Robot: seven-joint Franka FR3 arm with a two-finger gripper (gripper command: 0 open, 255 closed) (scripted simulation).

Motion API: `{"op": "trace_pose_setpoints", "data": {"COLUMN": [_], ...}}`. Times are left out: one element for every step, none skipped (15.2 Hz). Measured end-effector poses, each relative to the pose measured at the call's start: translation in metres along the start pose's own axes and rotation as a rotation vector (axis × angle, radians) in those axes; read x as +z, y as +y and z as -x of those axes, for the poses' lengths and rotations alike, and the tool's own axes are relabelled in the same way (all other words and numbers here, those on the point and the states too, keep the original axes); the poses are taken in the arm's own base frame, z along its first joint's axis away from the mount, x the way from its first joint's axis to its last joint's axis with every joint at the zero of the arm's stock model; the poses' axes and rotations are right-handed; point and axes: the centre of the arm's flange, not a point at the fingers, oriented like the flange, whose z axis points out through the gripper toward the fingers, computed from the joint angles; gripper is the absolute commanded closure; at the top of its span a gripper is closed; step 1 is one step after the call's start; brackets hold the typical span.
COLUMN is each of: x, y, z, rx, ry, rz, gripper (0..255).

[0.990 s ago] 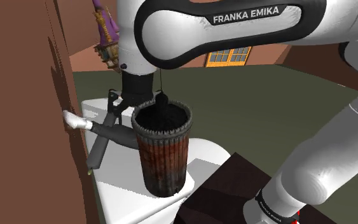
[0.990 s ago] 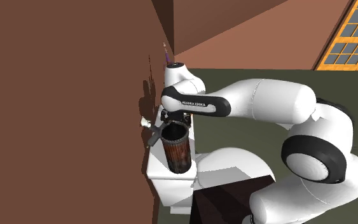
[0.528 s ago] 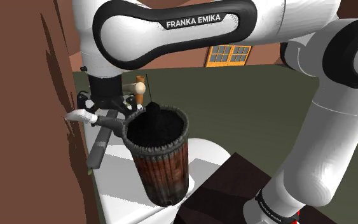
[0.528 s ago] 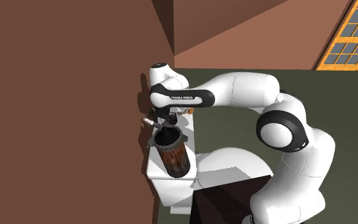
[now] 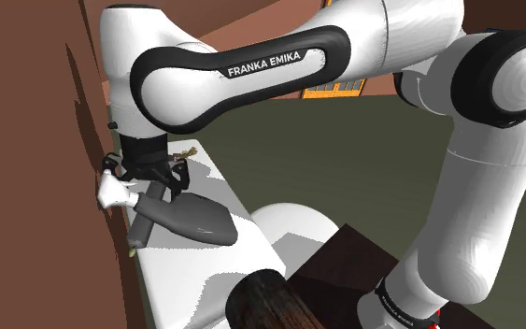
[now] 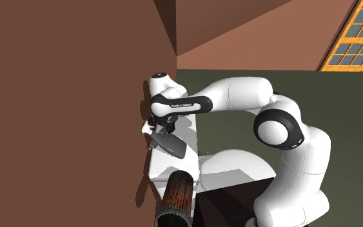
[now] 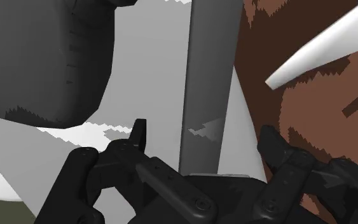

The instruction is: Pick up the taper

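Not picked up yet, afaict. The slim grey stick, i.e. the taper [image 5: 114, 192], sits at the far side of the white counter [image 5: 181, 276], right up against the brown wall [image 5: 27, 140]. The all-black end effector [image 5: 146, 172] hangs right over it, fingers wide apart, gripping nothing. The grey taper runs between them, untouched.

Left to do: lower around the taper, close, lift.

Count:
- 1 taper
- 1 dark grey scoop [image 5: 191, 217]
- 1 rusty-brown ribbed cylindrical bin [image 5: 268, 301], on its side at the counter's near end
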Motion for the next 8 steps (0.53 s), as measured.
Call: {"op": "trace_pose_setpoints", "data": {"x": [0.0037, 0.0050, 0.0056, 0.0059, 0.0060, 0.0060, 0.0060, 0.0060], "y": [0.0005, 0.0005, 0.0004, 0.0003, 0.0003, 0.0003, 0.0003, 0.0003], "z": [0.0001, 0.0003, 0.0003, 0.0004, 0.0004, 0.0004, 0.0005, 0.0005], "rx": [0.000, 0.000, 0.000, 0.000, 0.000, 0.000, 0.000, 0.000], "ry": [0.000, 0.000, 0.000, 0.000, 0.000, 0.000, 0.000, 0.000], "rz": [0.000, 0.000, 0.000, 0.000, -0.001, -0.001, -0.001, -0.001], "gripper": [0, 255, 255, 255, 255, 255, 255, 255]}}
